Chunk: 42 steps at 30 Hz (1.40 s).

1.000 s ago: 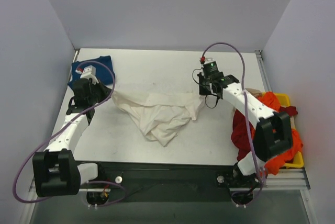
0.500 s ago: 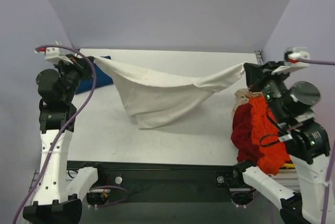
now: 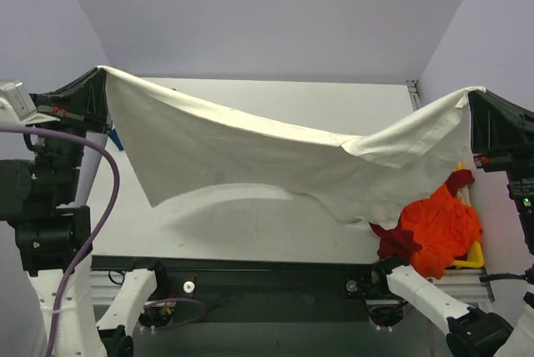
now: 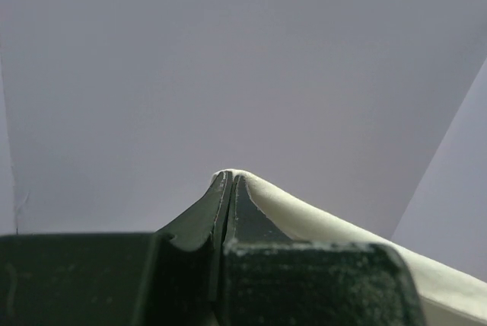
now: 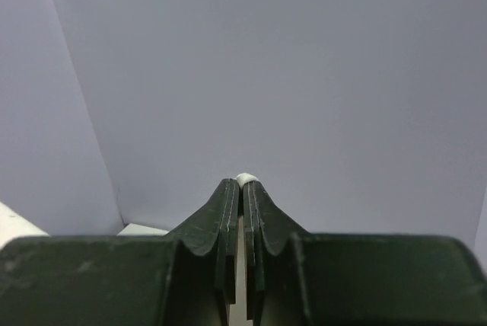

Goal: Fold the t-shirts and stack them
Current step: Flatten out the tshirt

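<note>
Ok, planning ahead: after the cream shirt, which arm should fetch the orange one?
Right, likely: the orange shirt lies at the right of the table, near the right end effector; the left end effector is opposite.

Robotics lab test cell. A white worktop point(image 3: 250, 232) is boxed in on three sides by plain pale lavender panels point(image 3: 267, 15). Two white-and-black robot arms, left arm point(image 3: 62, 307) and right arm point(image 3: 425, 286), are mounted on a dark metal frame point(image 3: 267, 278) at its near edge. A purple cable point(image 3: 108, 198) loops off the left arm.
</note>
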Each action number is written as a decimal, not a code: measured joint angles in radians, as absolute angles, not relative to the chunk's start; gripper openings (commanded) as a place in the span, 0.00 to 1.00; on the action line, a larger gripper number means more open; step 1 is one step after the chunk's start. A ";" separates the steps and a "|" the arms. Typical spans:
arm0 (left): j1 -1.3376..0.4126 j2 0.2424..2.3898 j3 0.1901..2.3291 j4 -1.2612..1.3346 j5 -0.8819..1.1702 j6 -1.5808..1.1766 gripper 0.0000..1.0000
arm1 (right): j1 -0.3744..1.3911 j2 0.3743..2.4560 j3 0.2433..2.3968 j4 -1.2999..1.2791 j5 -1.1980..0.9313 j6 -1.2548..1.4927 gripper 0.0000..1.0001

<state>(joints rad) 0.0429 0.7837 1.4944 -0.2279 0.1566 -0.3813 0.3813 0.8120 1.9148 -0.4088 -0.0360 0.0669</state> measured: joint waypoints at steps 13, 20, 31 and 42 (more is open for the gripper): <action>0.047 1.273 1.468 -0.159 0.249 -0.407 0.00 | 0.334 1.294 1.908 -0.326 0.173 -0.053 0.00; 0.057 1.309 1.412 -0.169 0.294 -0.421 0.00 | 0.314 1.449 1.922 -0.342 0.176 -0.069 0.00; 0.087 0.976 1.397 -0.118 0.315 -0.449 0.00 | 0.315 1.196 1.947 -0.334 0.104 -0.079 0.00; 0.087 0.887 1.752 -0.158 0.333 -0.432 0.00 | 0.315 0.970 2.070 -0.324 -0.065 -0.072 0.00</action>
